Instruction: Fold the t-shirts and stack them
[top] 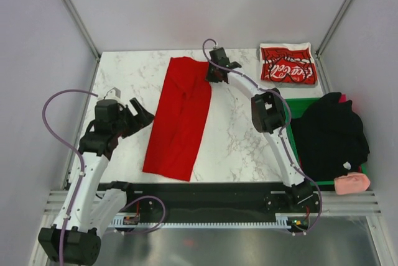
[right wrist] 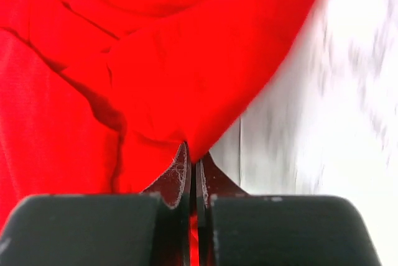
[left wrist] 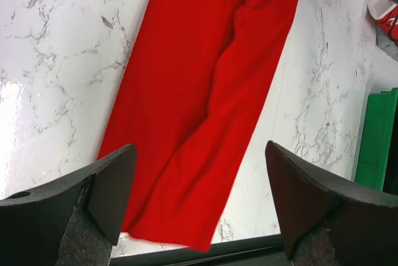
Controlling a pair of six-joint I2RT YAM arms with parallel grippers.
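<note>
The plain red t-shirt (top: 180, 117) lies as a long narrow strip down the middle of the marble table; it also shows in the left wrist view (left wrist: 199, 98). My right gripper (top: 213, 73) is shut on the shirt's far right corner (right wrist: 205, 110), cloth pinched between the jaws. My left gripper (top: 144, 117) is open and empty, just left of the strip's middle. The Coca-Cola t-shirt (top: 287, 64) lies folded as a small rectangle at the far right corner.
A green bin (top: 298, 107) at the right holds a heap of black cloth (top: 329, 135), with a pink item (top: 352, 184) at its near corner. Grey walls enclose the table (top: 242, 142) on three sides. A black rail (top: 205, 194) runs along the near edge.
</note>
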